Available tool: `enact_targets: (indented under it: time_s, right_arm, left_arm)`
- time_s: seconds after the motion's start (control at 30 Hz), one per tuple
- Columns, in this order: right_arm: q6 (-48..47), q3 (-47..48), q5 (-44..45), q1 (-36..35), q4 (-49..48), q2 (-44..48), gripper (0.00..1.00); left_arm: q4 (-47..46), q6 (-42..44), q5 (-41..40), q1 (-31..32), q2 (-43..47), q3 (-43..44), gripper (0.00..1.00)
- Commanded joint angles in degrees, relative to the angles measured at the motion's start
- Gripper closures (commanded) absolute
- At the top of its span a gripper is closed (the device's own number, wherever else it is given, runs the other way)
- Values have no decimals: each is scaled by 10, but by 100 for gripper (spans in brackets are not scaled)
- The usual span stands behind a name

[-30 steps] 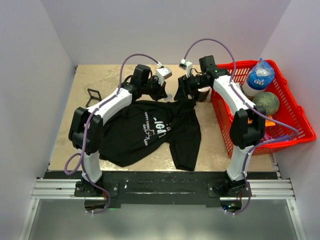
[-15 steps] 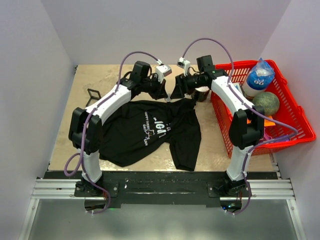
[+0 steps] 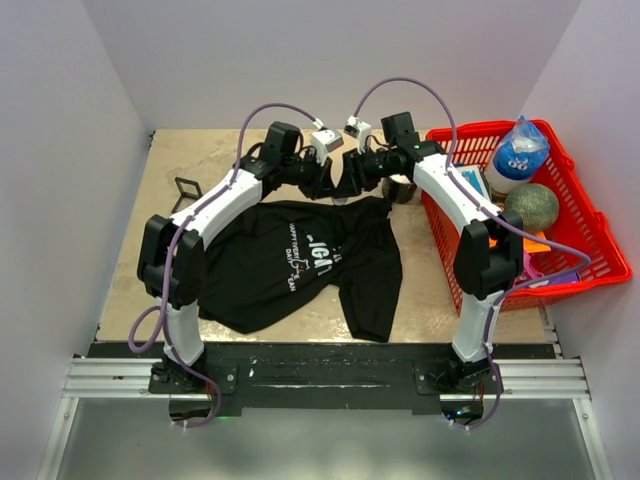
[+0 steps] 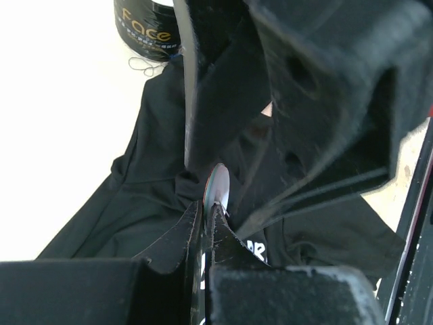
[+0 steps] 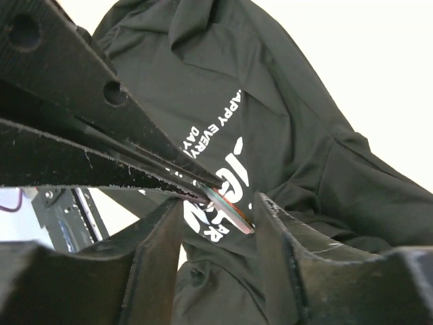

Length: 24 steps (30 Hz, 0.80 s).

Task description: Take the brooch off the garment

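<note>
A black frame (image 3: 187,193) stands on the table (image 3: 205,150) near its left edge, well apart from the shirt (image 3: 290,265). The left arm (image 3: 215,205) rises from the near edge, bends at the elbow and reaches toward the far middle of the table. The left fingers (image 4: 184,237) are clamped together on the brooch (image 4: 218,188), a thin round disc held above the shirt's far edge. The left wrist view shows it edge-on, standing up from the fingertips with its faces flat to the pads. In the right wrist view it is a slanted oval, its long axis running from upper left to lower right over the white lettering. Whether a pin catches the cloth cannot be told. The shirt lies spread over the middle of the table. The right arm (image 3: 455,190) mirrors the left, its wrist turned to face it. The right fingers (image 5: 159,254) stand apart, one on each side of the brooch. One is just beside its rim, but contact is unclear. A dark jar (image 3: 405,188) sits just beside them. A red basket (image 3: 600,265) fills the right edge. Bare table shows along the far edge and in the far left corner.
</note>
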<state>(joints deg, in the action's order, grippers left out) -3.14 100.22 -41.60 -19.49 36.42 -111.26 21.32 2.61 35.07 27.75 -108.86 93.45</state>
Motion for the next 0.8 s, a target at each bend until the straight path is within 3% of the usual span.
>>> enact_targets:
  time_s: [0.0, 0.37, 0.77]
  right_arm:
    - [-31, 21, -1, 1, 0, 5, 56]
    - [-71, 21, -20, 1, 22, 7, 67]
    - [-85, 34, -23, 1, 35, -4, 73]
  left_arm:
    - [-18, -8, 43, -5, 17, 10, 100]
    - [-26, -11, 108, -15, 9, 16, 100]
    - [-38, -22, 149, -16, 8, 12, 100]
